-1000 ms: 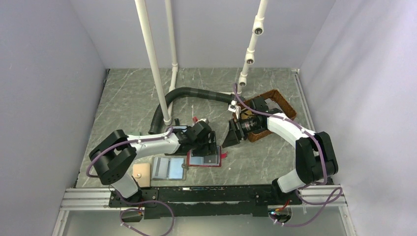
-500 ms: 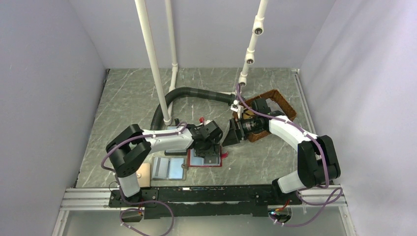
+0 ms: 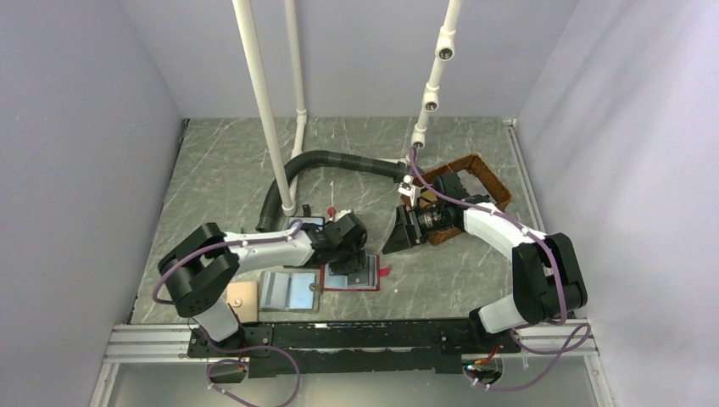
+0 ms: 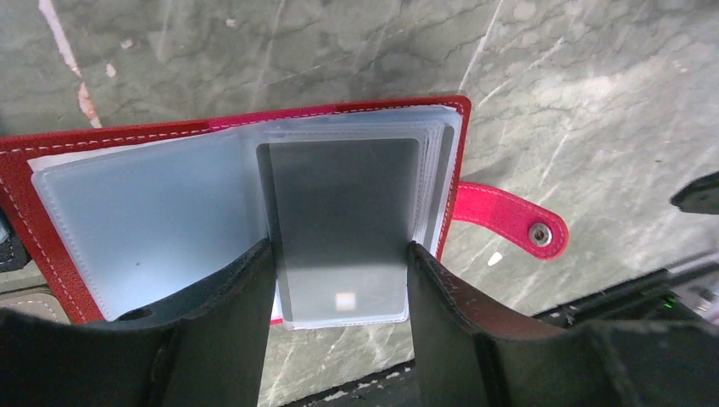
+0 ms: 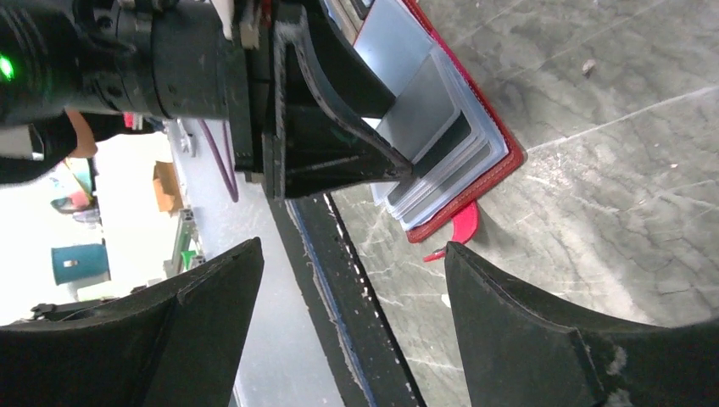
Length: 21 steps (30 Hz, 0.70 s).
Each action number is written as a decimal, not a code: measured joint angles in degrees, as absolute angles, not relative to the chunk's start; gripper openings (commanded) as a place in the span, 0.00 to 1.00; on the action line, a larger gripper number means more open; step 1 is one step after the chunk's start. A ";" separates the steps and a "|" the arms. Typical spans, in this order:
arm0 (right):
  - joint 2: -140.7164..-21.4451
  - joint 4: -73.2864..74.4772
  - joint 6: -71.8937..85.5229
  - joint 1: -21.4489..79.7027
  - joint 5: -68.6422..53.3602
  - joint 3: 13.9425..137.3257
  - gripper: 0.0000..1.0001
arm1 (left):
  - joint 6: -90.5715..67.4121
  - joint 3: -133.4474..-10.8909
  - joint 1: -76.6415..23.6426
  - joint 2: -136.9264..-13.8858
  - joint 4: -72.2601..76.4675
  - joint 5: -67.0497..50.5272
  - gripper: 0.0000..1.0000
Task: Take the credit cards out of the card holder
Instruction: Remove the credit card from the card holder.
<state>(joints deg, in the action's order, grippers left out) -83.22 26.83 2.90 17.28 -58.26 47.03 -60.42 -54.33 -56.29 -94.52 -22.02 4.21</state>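
- Presently the left gripper (image 4: 339, 248) is down on the open card holder (image 4: 144, 212), and its two fingers (image 4: 225, 326) straddle the near end of a dark credit card (image 4: 343, 203) in the top clear sleeve.
- Each pad lies against one long edge of that card, so the jaws are clamped across its width. The card lies flat inside its sleeve, not drawn out.
- Beyond the left finger spreads the holder's other clear page, framed by the red cover.
- Just past the right finger are the stacked edges of more sleeves. Further out on that side the red pull tab (image 4: 509, 222) lies flat on the marble table (image 4: 551, 102).
- The right gripper (image 5: 352, 246) hangs above the table with its fingers spread wide and nothing between them.
- From the right wrist, the holder lies ahead of those fingertips and apart from them, with the left gripper planted on it.
- From above, the right gripper sits near the left one on its right side, not touching it.
- A grey-blue wallet (image 3: 288, 290) lies just beside the holder on the left gripper's arm side, and a brown basket (image 3: 483, 174) stands behind the right gripper.
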 measured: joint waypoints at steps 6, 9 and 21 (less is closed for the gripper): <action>-83.26 23.86 8.10 17.28 -59.44 45.23 0.77 | -63.83 -43.53 -52.71 -87.37 -10.94 -0.91 0.23; -83.59 22.59 9.80 17.37 -59.92 45.23 0.73 | -65.28 -38.70 -51.24 -84.33 -5.78 -3.01 0.23; -98.91 29.47 6.68 22.09 -60.20 59.11 0.33 | -70.98 -25.26 -47.53 -80.40 15.81 -10.57 0.17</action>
